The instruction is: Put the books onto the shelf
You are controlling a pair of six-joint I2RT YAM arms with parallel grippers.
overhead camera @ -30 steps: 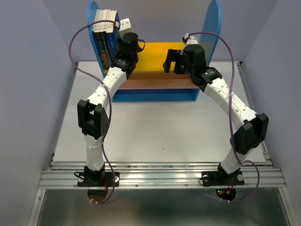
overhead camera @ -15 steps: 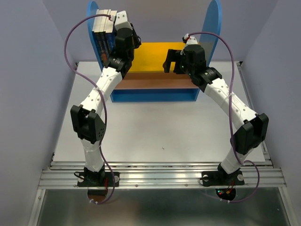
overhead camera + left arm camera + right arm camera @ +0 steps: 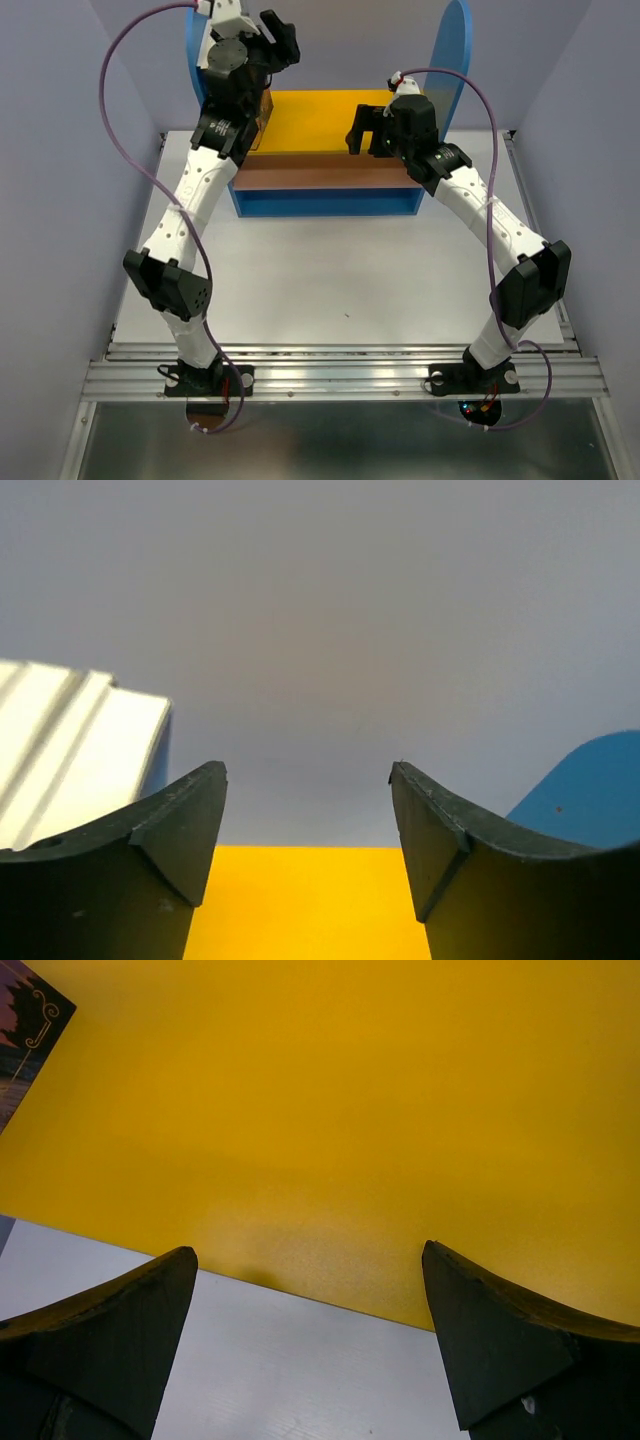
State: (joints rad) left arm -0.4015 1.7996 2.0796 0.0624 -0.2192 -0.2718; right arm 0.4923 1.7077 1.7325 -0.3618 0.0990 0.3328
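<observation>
Left pincer [image 3: 308, 770]: standing open, raised in the top view's upper left – nothing lying between its dark fingers.
Right pincer [image 3: 308, 1252]: gaping wide and empty, hovering over the yellow upper board [image 3: 350, 1090].
Thin paperback books [image 3: 70, 745]: showing white page edges at the left wrist view's left, by the board's end.
Blue-sided shelf unit [image 3: 455, 45]: sitting at the white worktop's [image 3: 330, 270] far edge.
</observation>
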